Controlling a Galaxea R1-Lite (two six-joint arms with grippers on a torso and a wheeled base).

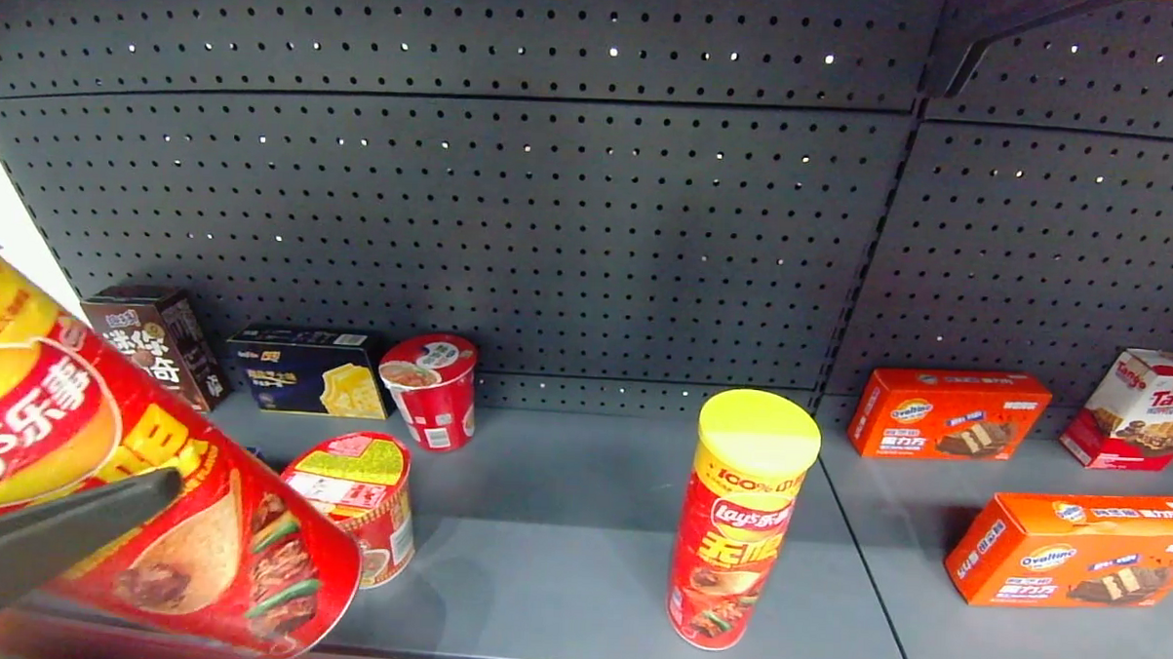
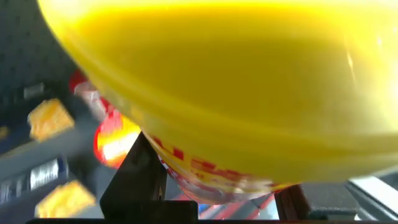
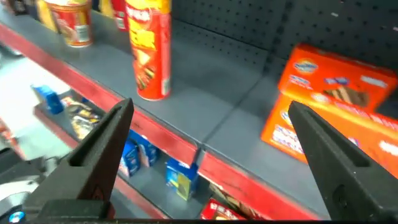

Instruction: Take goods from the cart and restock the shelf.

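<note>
A red chips can with a yellow lid (image 1: 189,540) is held tilted at the shelf's front left, lid end toward me. My left gripper (image 1: 156,495) is shut on it; one dark finger (image 1: 52,535) lies across its side. In the left wrist view the yellow lid (image 2: 236,81) looms close above a finger (image 2: 134,180). A second, matching chips can (image 1: 744,520) stands upright mid-shelf, also seen at the can (image 3: 148,50). My right gripper (image 3: 211,109) is open and holds nothing, in front of the shelf's red edge (image 3: 161,134).
On the grey shelf (image 1: 559,553) stand two cup noodles (image 1: 356,502) (image 1: 433,390), a brown box (image 1: 157,344) and a dark blue box (image 1: 307,370). Right bay: two orange boxes (image 1: 949,413) (image 1: 1076,550) and a red-white box (image 1: 1145,408). Blue packs (image 3: 134,155) lie on the lower shelf.
</note>
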